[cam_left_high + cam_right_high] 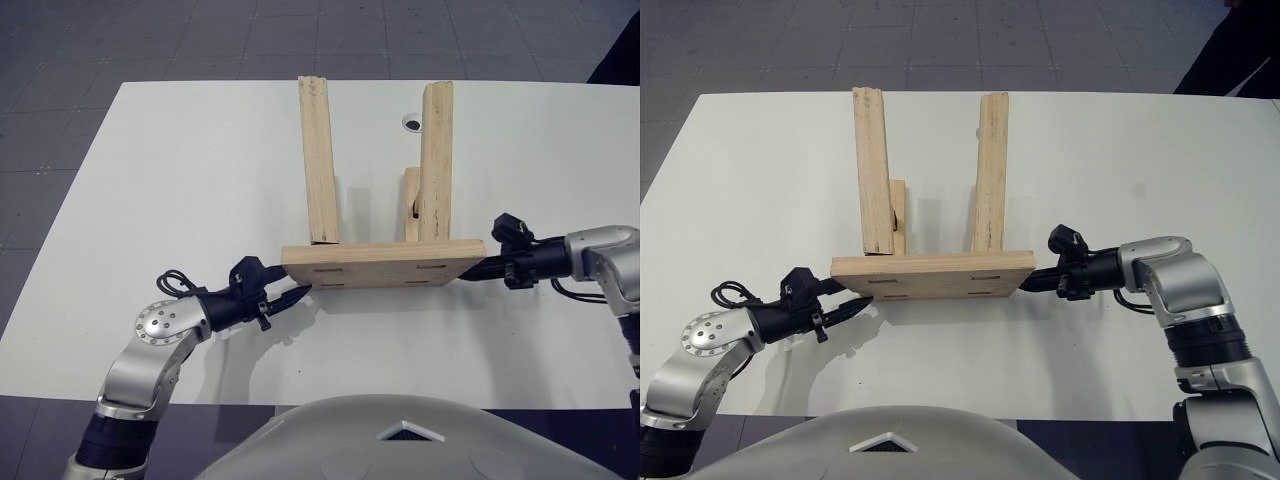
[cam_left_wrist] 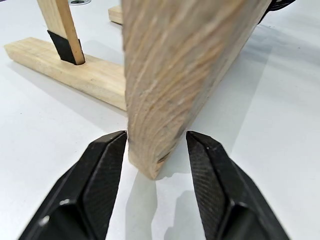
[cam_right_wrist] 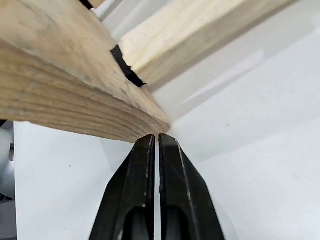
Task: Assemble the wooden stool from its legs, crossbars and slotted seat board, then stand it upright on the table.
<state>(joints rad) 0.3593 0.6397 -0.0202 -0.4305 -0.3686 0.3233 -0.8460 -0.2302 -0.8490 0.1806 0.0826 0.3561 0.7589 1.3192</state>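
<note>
The wooden stool lies on its side on the white table. Its slotted seat board stands on edge facing me, and two legs point away from me, with a lower leg partly showing beside the right one. My left gripper is open at the board's left end, its black fingers on either side of the board's lower corner. At the board's right end, the right gripper is shut with nothing in it, and its tip meets the board's corner.
A small round grommet hole sits in the table behind the stool, next to the right leg. Bare tabletop spreads to the left and right of the stool and in front of the board. The table's front edge runs close under both arms.
</note>
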